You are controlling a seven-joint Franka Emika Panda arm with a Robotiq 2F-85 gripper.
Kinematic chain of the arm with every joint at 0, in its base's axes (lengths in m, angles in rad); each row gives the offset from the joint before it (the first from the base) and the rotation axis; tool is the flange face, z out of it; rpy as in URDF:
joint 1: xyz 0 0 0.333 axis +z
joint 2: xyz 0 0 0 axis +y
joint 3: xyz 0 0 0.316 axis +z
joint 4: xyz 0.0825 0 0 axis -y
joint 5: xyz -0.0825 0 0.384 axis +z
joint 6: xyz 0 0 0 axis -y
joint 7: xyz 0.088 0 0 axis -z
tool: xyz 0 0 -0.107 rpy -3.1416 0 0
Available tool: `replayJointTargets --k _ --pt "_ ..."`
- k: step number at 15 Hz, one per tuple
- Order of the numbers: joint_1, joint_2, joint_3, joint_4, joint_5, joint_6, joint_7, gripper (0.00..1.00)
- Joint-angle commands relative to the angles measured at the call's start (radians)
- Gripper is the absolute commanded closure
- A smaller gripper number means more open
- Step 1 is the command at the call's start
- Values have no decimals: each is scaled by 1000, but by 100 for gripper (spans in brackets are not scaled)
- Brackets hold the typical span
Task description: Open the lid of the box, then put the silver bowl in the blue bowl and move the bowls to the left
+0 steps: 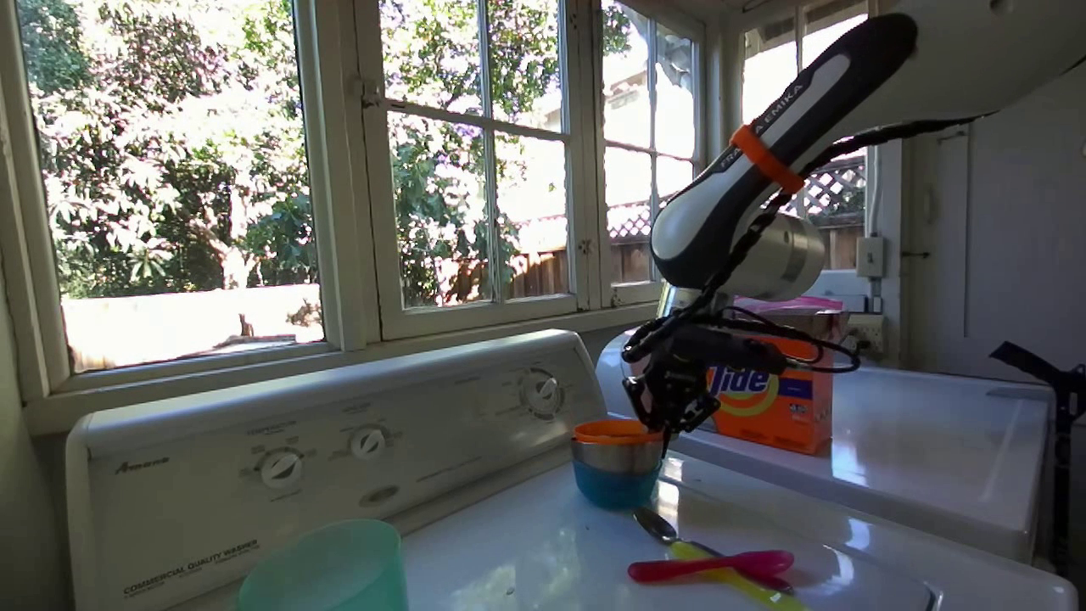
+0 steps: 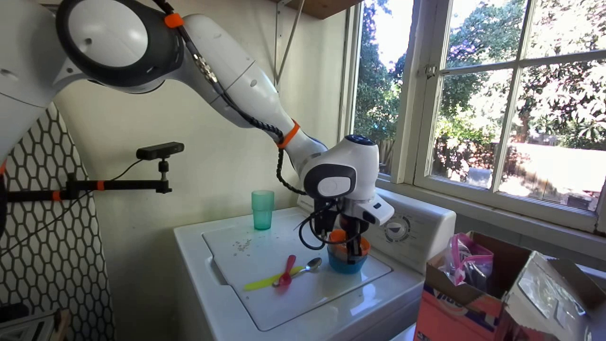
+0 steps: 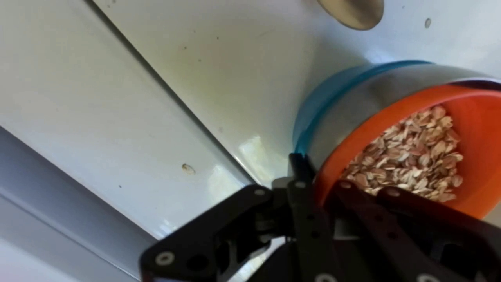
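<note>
In both exterior views the blue bowl stands on the white washer top. Nested in it is the silver bowl, its metal wall visible above the blue rim. An orange bowl with flakes sits inside the silver one. My gripper is just opening at the walls of this stack, one finger outside and one inside the orange rim; its fingertips are partly hidden. The orange Tide box stands apart, its lid folded up and open.
A pink spoon, a metal spoon and a yellow utensil lie crossed beside the bowls. A green cup stands farther along the washer. The control panel rises behind the stack. A plastic bag sits in the box.
</note>
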Motion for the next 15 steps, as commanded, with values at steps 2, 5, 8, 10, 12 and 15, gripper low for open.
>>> replayJointTargets --k 2,5,8,10,12,15 --pt "11 28 -13 53 -6 -69 38 52" --pt "15 32 -16 64 -10 -81 45 30" --pt "11 49 -9 80 0 -77 44 8" --pt "7 75 1 102 14 -56 36 0" --pt "1 97 9 120 26 -46 31 0" --pt "-5 131 20 147 42 -32 27 25"
